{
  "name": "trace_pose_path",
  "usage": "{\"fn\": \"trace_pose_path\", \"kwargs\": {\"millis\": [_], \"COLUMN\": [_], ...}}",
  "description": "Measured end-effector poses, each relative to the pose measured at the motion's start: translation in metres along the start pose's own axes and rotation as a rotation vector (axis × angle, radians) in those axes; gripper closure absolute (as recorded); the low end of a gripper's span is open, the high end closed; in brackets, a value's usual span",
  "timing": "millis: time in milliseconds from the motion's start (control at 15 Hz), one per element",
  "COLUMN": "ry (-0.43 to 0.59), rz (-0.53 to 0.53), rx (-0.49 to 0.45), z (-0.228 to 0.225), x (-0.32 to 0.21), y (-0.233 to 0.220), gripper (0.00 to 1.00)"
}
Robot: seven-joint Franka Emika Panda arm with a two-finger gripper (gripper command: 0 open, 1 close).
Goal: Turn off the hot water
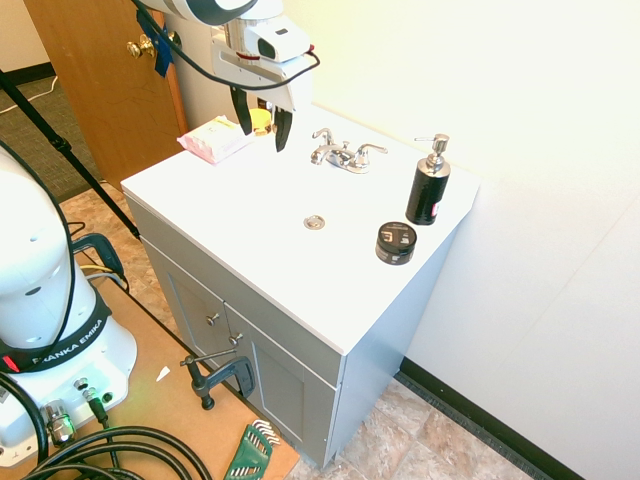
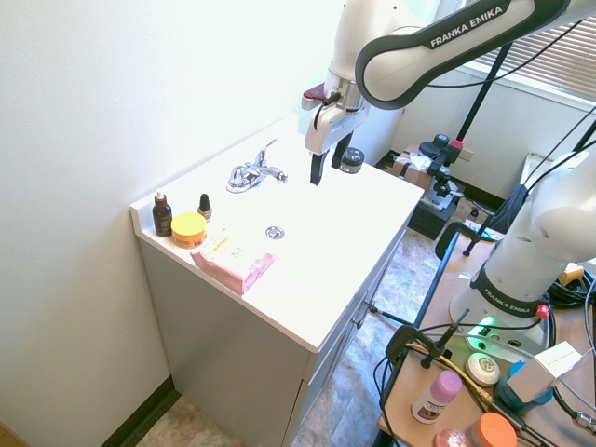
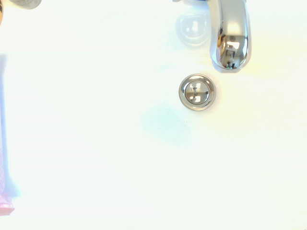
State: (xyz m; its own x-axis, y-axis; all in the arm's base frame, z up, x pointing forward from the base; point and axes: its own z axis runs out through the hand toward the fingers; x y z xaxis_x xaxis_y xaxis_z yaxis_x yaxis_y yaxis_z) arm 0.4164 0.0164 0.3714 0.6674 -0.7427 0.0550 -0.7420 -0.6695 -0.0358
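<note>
First exterior view: gripper [image 1: 258,125] is hanging above the sink [image 1: 250,215], left of the faucet [image 1: 343,155], its 2 dark fingers apart and gripping nothing. Hot lever [image 1: 322,135] is sitting on the faucet's left side, clear of the gripper; cold lever [image 1: 368,152] is on the right. Drain [image 1: 314,222] is lying in front of the faucet. Black pump bottle [image 1: 428,184] and black jar [image 1: 396,242] are standing at the right, pink packet [image 1: 215,139] at the back left. Second exterior view: gripper [image 2: 327,164] is hovering just right of the faucet [image 2: 254,172], fingers apart; 2 dropper bottles [image 2: 163,213] and a yellow jar [image 2: 188,229] are sitting near the corner. Wrist view: spout [image 3: 230,33] is pointing toward the drain [image 3: 197,91]; no lever showing.
</note>
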Motion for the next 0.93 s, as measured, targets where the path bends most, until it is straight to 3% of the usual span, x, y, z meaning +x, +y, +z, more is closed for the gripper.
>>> {"fn": "trace_pose_path", "kwargs": {"millis": [333,733,933], "ry": [0.057,0.293,0.341], "rz": [0.056,0.189,0.238], "rx": [0.012,0.020,0.008], "z": [-0.001,0.012,0.027], "x": [0.000,0.030,0.050], "y": [-0.016,-0.059,-0.071], "gripper": [0.00,0.00,0.00]}}
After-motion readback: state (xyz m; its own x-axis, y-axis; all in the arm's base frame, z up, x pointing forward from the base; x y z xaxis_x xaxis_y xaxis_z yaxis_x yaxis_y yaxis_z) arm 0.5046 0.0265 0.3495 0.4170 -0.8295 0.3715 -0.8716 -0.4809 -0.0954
